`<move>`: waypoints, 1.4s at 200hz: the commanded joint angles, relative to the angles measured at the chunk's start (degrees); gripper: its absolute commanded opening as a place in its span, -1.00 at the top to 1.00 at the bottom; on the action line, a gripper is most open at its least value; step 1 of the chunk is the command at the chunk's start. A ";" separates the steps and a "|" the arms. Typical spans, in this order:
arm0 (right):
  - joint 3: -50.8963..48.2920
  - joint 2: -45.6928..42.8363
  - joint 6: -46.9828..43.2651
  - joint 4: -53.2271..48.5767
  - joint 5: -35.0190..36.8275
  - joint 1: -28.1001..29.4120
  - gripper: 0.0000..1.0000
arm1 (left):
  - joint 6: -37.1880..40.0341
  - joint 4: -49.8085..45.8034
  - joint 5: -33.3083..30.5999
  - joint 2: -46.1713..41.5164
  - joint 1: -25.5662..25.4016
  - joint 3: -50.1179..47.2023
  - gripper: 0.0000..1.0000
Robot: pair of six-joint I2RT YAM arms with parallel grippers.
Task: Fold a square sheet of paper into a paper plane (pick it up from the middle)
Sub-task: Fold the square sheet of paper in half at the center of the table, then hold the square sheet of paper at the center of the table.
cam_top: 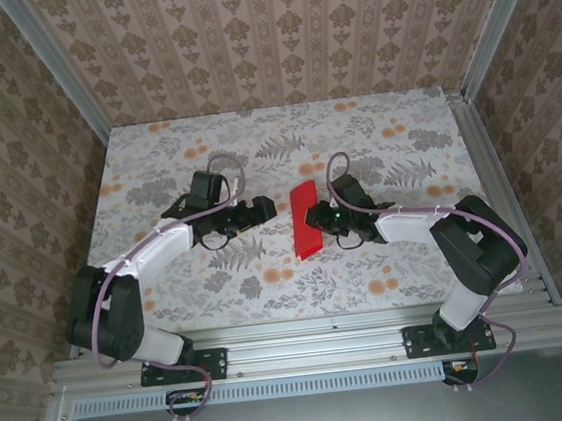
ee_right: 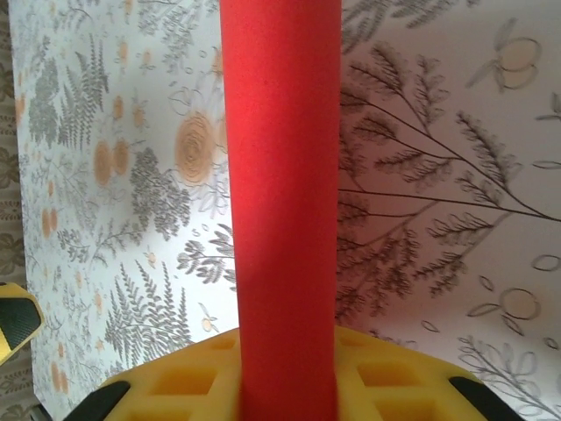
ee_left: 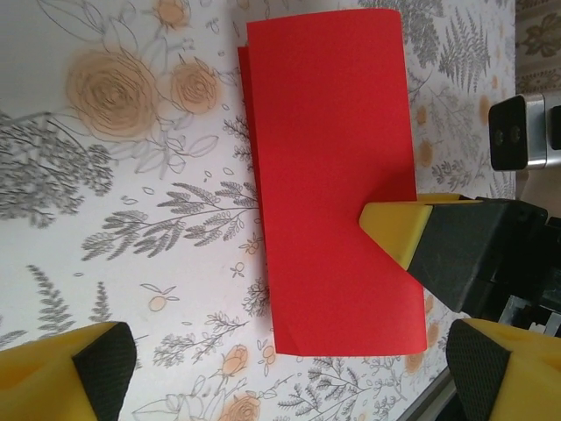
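Red sheet (cam_top: 305,220) pinched at the table's (cam_top: 155,163) middle.
Right gripper (cam_top: 317,217) clamps its right edge; left gripper (cam_top: 269,208) hovers just left, jaws wide apart.

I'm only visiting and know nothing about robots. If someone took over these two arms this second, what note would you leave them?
Left hand: open and holding nothing, just left of the paper.
Right hand: shut on one long edge of the paper.
Paper: red, mid-table between the two hands. I can't tell whether it lies flat or is lifted.
Done: the sheet is folded in half into a long rectangle with two layers.
Left: all the pointed nose and wing folds. Nothing looks like a plane yet.
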 commanded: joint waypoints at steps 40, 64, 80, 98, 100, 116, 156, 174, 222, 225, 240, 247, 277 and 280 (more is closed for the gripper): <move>-3.33 2.88 -1.33 3.93 -3.75 -1.41 0.44 | -2.84 3.51 0.06 6.25 -5.02 4.78 -0.74; -4.09 3.95 -1.22 5.64 -5.13 -1.93 0.43 | -3.83 4.69 -0.98 8.04 -6.33 4.85 -0.61; -4.52 4.19 -1.05 6.39 -5.42 -2.20 0.42 | -4.48 5.45 -1.47 9.38 -7.17 4.75 -0.46; -4.54 4.30 -1.34 6.41 -5.77 -2.38 0.41 | -5.13 6.42 -2.16 10.51 -8.21 4.44 -0.23; -4.54 4.36 -1.37 6.41 -5.77 -2.41 0.41 | -5.13 6.42 -2.31 10.65 -8.33 4.51 -0.22; -4.71 4.59 -1.34 6.82 -6.03 -2.50 0.40 | -5.27 6.37 -3.28 11.32 -9.23 4.71 -0.11; -5.64 4.56 -1.20 8.48 -7.04 -3.03 0.40 | -5.18 6.08 -5.84 13.27 -10.70 4.87 0.21; -5.86 4.47 -1.16 8.79 -7.36 -3.19 0.39 | -4.97 6.03 -6.15 14.85 -11.56 5.32 0.34; -6.04 4.40 -1.25 8.72 -7.80 -3.21 0.36 | -4.52 6.20 -7.07 17.77 -13.35 6.32 0.50; -6.04 4.43 -1.21 8.72 -7.84 -3.21 0.36 | -4.49 6.14 -7.06 17.94 -13.44 6.42 0.51; -6.13 4.34 -1.35 8.67 -7.81 -3.22 0.36 | -4.06 6.00 -7.08 18.90 -13.86 6.92 0.57; -6.20 4.38 -1.38 8.60 -7.81 -3.21 0.36 | -3.86 5.83 -7.20 19.29 -14.15 7.18 0.57; -6.13 4.14 -1.30 8.44 -7.88 -3.21 0.35 | -3.18 4.93 -7.81 20.89 -14.57 7.54 0.67; -6.06 4.20 -1.45 8.41 -7.88 -3.21 0.35 | -2.94 4.67 -7.92 20.99 -14.61 7.68 0.67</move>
